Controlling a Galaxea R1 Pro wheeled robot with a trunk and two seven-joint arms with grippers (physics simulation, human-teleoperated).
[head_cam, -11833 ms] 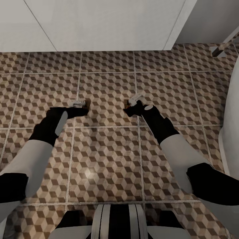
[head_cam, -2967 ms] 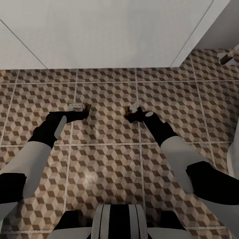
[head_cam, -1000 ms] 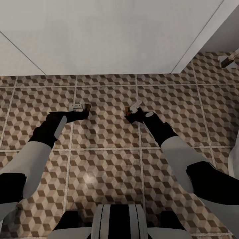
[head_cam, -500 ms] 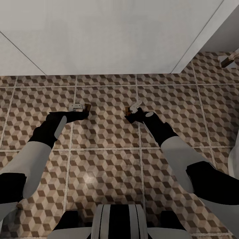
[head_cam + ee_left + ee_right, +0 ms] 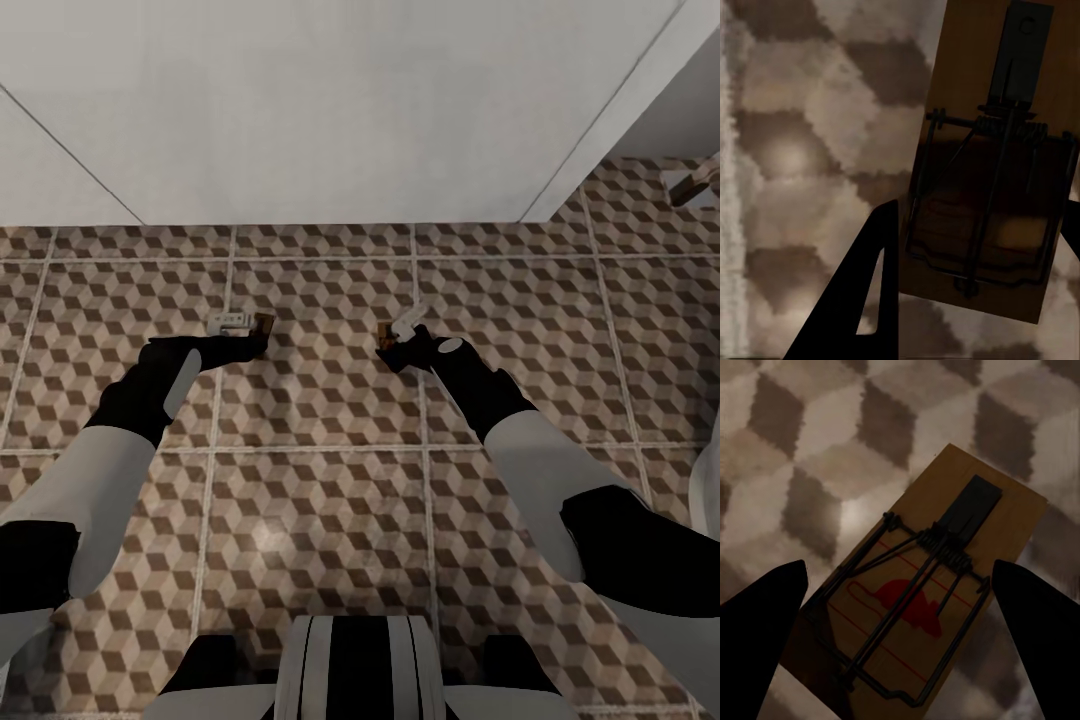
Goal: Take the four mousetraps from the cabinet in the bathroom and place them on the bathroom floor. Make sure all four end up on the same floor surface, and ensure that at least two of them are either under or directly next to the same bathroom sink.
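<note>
- The left pincer [image 5: 243, 343] reaches low over the bathroom floor [image 5: 320, 480], its dark fingers [image 5: 859, 300] flanking the near end of one mousetrap [image 5: 994, 157]; the board sits between them, and I judge the pincer is pinching it by its edges.
- The right pincer [image 5: 398, 350] is set the same way, its fingertips [image 5: 761, 637] wide on either side of a second mousetrap [image 5: 919, 619] with a red mark on its board; it is pinching the board.
- Both traps are held up above the cube-pattern tiles, well apart from each other.
- Each trap looks like a thin, stiff wooden board, probably very light and likely to skid if nudged.
- The safest hold appears to be across the long bare wood edges, away from the wire bar and spring, which could shift or catch a finger.
- Beyond the traps stands the white vanity front [image 5: 330, 110] of the sink, near enough that these two would count as next to it if set down here.
</note>
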